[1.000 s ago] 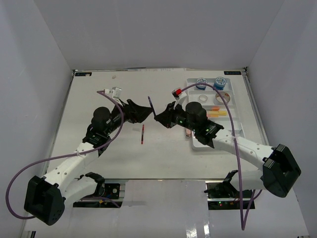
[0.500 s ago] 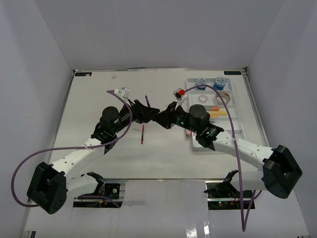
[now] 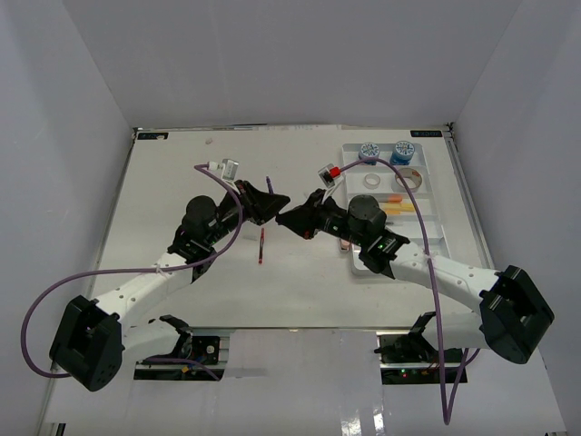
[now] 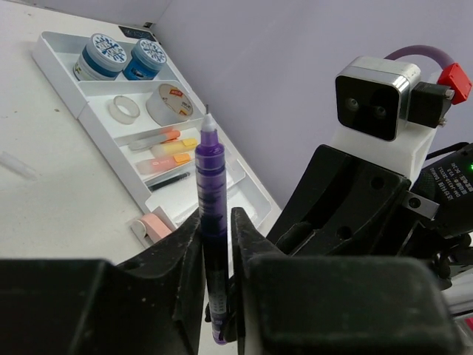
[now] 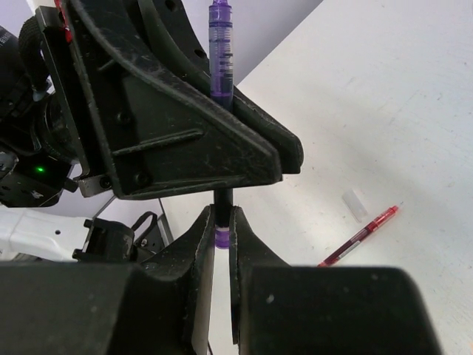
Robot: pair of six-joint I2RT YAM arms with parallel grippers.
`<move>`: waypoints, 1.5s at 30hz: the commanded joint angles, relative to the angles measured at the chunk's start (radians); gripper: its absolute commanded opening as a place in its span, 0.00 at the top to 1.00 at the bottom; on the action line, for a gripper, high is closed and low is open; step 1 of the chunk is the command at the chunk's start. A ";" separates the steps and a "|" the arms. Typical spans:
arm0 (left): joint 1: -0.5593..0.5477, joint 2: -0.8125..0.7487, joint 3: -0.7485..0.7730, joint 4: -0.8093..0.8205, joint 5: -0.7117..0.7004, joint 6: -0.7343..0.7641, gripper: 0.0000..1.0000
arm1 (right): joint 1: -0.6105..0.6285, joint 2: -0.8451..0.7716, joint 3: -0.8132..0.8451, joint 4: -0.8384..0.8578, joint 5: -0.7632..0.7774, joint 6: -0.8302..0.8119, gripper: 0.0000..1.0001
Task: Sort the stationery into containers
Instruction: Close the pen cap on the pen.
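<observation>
End effectors meet nose to nose above mid-worktop (image 3: 182, 182). The left end effector (image 4: 214, 222) is narrow, its jaws still closing around an upright purple pen (image 4: 211, 170). The right end effector (image 5: 220, 222) is pinched shut on the same pen's lower end.

Risks, judged:
- Two grips on one thin barrel. If either arm pulls away while the other is clamped, the pen could bend, twist or snap out.
- If the right lets go before the left is firm, the pen falls to the worktop and rolls away from the white tray (image 3: 436, 238).
- Housings are very close, so a tilt could knock them together.

Views:
- The top view alone shows both arms and the tray off to the right, well apart from the handover.
- The left wrist view shows the tray's contents: blue-white tubs (image 4: 103, 55), tape rolls (image 4: 166, 103), orange and yellow pieces, and a pink eraser (image 4: 155, 225) outside its near corner.
- The right wrist view shows the lower pinch, plus a red pen (image 5: 362, 235) and a small clear piece (image 5: 355, 205) lying loose.
</observation>
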 commanded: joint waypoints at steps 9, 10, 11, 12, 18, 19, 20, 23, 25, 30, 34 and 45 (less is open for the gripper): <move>-0.006 -0.008 0.013 0.029 0.039 0.038 0.99 | 0.004 -0.008 -0.020 0.040 0.012 -0.001 0.89; -0.006 -0.009 0.017 0.016 0.038 0.045 1.00 | 0.004 -0.013 -0.025 0.024 0.017 -0.009 0.84; -0.006 -0.008 0.020 0.003 0.038 0.067 1.00 | 0.002 -0.016 -0.032 0.012 0.026 -0.017 0.80; -0.006 -0.009 0.023 -0.017 0.035 0.077 1.00 | 0.001 -0.018 -0.037 -0.003 0.032 -0.024 0.77; 0.008 -0.008 0.055 -0.142 0.016 0.197 1.00 | -0.043 -0.068 -0.083 -0.167 0.084 -0.104 0.42; 0.017 -0.008 0.061 -0.162 0.016 0.214 1.00 | -0.059 -0.079 -0.086 -0.190 0.090 -0.125 0.31; 0.038 -0.003 0.070 -0.182 0.024 0.244 1.00 | -0.086 -0.084 -0.089 -0.231 0.099 -0.141 0.26; 0.107 0.003 0.086 -0.259 0.063 0.289 1.00 | -0.149 -0.084 -0.072 -0.288 0.116 -0.205 0.05; 0.163 0.009 0.116 -0.329 0.088 0.337 1.00 | -0.183 -0.053 -0.028 -0.350 0.129 -0.230 0.05; 0.207 0.037 0.225 -0.515 0.107 0.487 1.00 | -0.281 0.089 0.107 -0.448 0.046 -0.365 0.05; 0.209 0.032 0.176 -0.511 0.131 0.557 1.00 | -0.300 0.295 0.334 -0.667 0.050 -0.446 0.00; 0.214 0.057 0.121 -0.491 0.162 0.628 1.00 | -0.300 0.714 0.803 -0.927 0.198 -0.581 0.26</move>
